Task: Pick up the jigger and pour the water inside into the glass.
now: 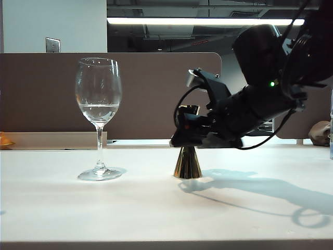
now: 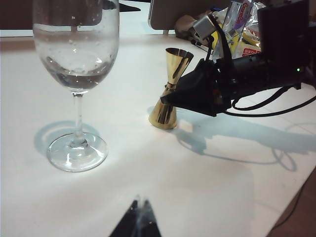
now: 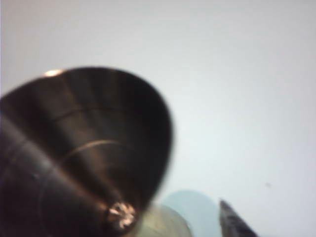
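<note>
The gold jigger stands upright on the white table, to the right of the tall stemmed glass. Clear water fills the lower part of the glass's bowl. My right gripper reaches in from the right at the level of the jigger's waist, with its jaws on either side. In the right wrist view the jigger's cup takes up much of the left side of the frame. One dark fingertip stands apart from it, so the gripper is open. The left wrist view shows the jigger, the glass and my left gripper, which is shut and hangs well short of both.
A brown partition runs behind the table. Snack packets lie behind the right arm. An orange thing sits at the far left edge. The right arm's cable loops above the table.
</note>
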You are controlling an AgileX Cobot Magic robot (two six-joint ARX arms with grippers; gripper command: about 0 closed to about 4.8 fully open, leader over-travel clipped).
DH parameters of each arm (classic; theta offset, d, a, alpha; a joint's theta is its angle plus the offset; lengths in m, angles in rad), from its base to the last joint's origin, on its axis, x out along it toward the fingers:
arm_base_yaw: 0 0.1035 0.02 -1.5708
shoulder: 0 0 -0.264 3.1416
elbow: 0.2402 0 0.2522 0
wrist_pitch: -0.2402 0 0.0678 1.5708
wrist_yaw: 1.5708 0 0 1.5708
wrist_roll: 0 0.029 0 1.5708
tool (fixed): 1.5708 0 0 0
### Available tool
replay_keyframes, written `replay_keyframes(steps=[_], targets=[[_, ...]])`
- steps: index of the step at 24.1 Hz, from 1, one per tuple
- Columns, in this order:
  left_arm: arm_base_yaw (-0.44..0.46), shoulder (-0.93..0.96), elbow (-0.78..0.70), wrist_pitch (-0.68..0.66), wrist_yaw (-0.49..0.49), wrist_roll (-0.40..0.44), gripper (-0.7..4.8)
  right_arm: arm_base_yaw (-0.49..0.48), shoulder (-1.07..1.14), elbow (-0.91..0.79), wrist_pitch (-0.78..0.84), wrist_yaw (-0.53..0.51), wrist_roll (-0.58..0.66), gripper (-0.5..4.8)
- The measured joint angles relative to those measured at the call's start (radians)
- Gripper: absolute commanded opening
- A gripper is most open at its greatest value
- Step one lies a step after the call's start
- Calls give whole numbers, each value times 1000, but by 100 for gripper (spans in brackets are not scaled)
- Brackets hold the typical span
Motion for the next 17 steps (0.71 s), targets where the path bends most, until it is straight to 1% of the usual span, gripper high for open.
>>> replay_keyframes(steps=[2, 5, 9, 10, 11, 12, 13, 14, 15, 16, 17], targets=[[0, 0, 0, 0, 0, 0, -5, 0, -24, -18, -13, 24, 0, 433], [0, 0, 0, 0, 0, 0, -5, 15, -99, -83, -21, 88, -1, 434], [0, 0, 0, 0, 0, 0, -5, 23, -213, -166, -45, 124, -2, 432], [0, 0, 0, 0, 0, 0, -5, 25, -305, -222, -68, 129, -2, 432], [0, 1, 0, 0, 0, 0, -5, 29, -346, -243, -73, 137, -2, 431], [0, 1, 0, 0, 0, 0, -5, 37, -435, -286, -90, 164, -2, 431], [0, 1, 0, 0, 0, 0, -5, 40, -475, -303, -101, 176, -2, 420], [0, 1, 0, 0, 0, 0, -5, 40, -591, -354, -143, 210, -2, 403], [0, 1, 0, 0, 0, 0, -5, 40, -639, -374, -162, 224, -2, 317], [0, 1, 0, 0, 0, 0, -5, 39, -728, -403, -192, 254, -2, 263], [0, 1, 0, 0, 0, 0, -5, 39, -763, -413, -204, 267, -2, 115]])
